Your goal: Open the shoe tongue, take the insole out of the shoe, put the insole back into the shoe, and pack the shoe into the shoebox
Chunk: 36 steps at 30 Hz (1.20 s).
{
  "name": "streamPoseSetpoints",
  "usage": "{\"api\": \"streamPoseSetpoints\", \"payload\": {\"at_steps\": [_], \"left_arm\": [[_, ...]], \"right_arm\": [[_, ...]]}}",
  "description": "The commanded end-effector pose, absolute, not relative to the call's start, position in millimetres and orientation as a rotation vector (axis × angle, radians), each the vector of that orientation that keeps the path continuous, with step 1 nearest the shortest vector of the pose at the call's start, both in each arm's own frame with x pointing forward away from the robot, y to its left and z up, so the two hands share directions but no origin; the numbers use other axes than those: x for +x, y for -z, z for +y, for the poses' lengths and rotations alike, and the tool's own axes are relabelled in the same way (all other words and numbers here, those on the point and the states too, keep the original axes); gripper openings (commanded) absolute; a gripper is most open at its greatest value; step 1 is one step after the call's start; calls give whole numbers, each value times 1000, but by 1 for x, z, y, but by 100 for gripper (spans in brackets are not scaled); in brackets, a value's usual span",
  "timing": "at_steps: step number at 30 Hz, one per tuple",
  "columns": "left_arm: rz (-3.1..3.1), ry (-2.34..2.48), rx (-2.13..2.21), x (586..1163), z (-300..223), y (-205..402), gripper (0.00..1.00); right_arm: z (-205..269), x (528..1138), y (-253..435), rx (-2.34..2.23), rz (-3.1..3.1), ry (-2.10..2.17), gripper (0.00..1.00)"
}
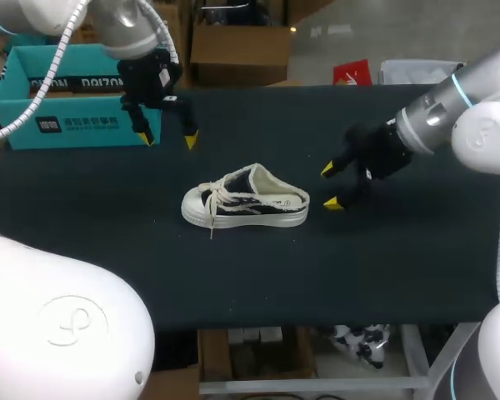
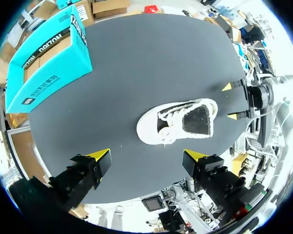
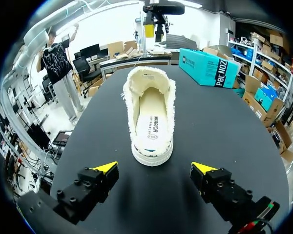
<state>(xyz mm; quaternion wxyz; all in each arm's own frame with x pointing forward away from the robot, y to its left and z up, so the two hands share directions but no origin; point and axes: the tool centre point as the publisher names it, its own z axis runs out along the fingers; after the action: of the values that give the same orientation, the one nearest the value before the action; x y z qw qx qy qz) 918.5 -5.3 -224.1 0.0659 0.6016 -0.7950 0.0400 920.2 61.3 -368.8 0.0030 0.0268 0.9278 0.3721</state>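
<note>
A white and black canvas shoe (image 1: 245, 202) lies on the dark table, toe to the left, heel to the right, with its insole (image 3: 151, 127) inside. A teal shoebox (image 1: 71, 98) stands open at the back left. My left gripper (image 1: 167, 139) hangs open above the table between box and shoe; from its wrist the shoe (image 2: 179, 122) is ahead of the open gripper (image 2: 146, 156) and the shoebox (image 2: 46, 63) farther off. My right gripper (image 1: 330, 186) is open just behind the heel, not touching. In the right wrist view the shoe (image 3: 149, 114) lies straight ahead of the open gripper (image 3: 155, 168).
The dark table (image 1: 400, 258) has bare surface in front of the shoe and to the right. A red object (image 1: 352, 73) and a pale container (image 1: 417, 71) sit at the far edge on the right.
</note>
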Motion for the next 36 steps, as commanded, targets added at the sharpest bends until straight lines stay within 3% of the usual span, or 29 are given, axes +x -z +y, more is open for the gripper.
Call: {"api": "streamPoseSetpoints", "payload": {"at_steps": [1,21,36], "left_arm": [[-2433,-3,1916,918,-12,221,100],[-2254,-113,2252,864,-71,246,100],[-2212,-123,2223,873,-75,267,100]], "right_arm": [[69,914,380,92,2866,-1190,100],[108,907,417,102,2773,-1414,100],[122,912,423,194,2711,-1449,100]]}}
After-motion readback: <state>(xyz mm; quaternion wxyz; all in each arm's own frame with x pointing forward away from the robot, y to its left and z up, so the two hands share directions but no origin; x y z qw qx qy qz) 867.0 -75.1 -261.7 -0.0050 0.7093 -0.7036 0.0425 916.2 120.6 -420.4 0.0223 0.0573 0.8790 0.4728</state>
